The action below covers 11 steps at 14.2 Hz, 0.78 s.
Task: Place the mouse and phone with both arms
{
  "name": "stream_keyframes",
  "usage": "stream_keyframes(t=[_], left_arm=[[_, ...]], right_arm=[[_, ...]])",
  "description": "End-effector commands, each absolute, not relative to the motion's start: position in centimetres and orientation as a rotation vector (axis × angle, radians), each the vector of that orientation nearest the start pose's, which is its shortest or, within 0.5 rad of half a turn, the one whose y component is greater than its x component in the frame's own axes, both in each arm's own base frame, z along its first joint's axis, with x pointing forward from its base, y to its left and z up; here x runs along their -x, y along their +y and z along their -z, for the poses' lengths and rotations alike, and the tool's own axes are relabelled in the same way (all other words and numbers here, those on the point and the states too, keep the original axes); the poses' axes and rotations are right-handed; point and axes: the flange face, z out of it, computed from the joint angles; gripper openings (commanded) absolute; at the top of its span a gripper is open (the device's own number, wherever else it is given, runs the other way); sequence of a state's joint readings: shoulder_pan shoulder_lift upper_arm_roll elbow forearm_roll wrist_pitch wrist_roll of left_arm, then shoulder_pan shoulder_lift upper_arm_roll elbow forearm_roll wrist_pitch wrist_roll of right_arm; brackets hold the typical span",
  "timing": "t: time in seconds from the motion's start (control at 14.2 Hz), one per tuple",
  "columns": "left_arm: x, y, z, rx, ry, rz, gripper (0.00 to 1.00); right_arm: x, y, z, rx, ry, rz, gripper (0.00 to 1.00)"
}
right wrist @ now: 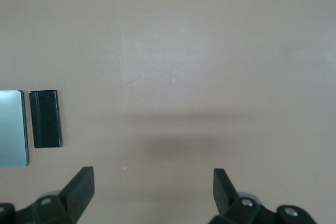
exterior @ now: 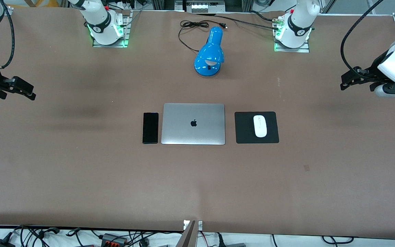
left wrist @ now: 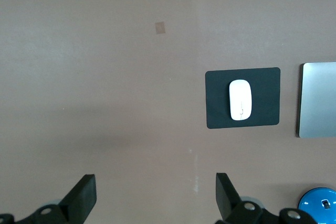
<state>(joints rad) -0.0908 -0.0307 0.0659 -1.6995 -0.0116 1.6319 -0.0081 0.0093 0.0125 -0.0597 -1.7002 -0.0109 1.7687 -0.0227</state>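
The white mouse [exterior: 260, 126] lies on a square black pad [exterior: 243, 134] beside the closed silver laptop [exterior: 193, 124], toward the left arm's end of the table. The black phone [exterior: 150, 128] lies flat on the table beside the laptop, toward the right arm's end. My left gripper [exterior: 345, 81] is open and empty over bare table at its own end. My right gripper [exterior: 29, 92] is open and empty over bare table at its end. The left wrist view shows the mouse [left wrist: 240, 99] beyond my open left gripper [left wrist: 156, 192]. The right wrist view shows the phone [right wrist: 45, 118] beyond my open right gripper [right wrist: 153, 187].
A blue desk lamp [exterior: 209, 51] with a black cord stands farther from the front camera than the laptop, between the two arm bases. A small brown patch [exterior: 306, 167] lies on the table nearer to the camera than the pad.
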Motion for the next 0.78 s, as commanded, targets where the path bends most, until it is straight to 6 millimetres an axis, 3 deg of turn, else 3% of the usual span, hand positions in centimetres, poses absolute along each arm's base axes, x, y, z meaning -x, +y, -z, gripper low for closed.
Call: stream_keyframes(t=[0.0, 0.71], left_arm=[[-54.95, -1.28, -59.09, 3.146, 0.045, -0.065, 1.00], [-54.95, -1.20, -59.09, 3.146, 0.043, -0.065, 1.00]], right_arm=[[-57.03, -3.53, -57.94, 3.146, 0.038, 0.099, 1.00], [-56.53, -4.02, -58.55, 3.146, 0.052, 0.101, 1.00]])
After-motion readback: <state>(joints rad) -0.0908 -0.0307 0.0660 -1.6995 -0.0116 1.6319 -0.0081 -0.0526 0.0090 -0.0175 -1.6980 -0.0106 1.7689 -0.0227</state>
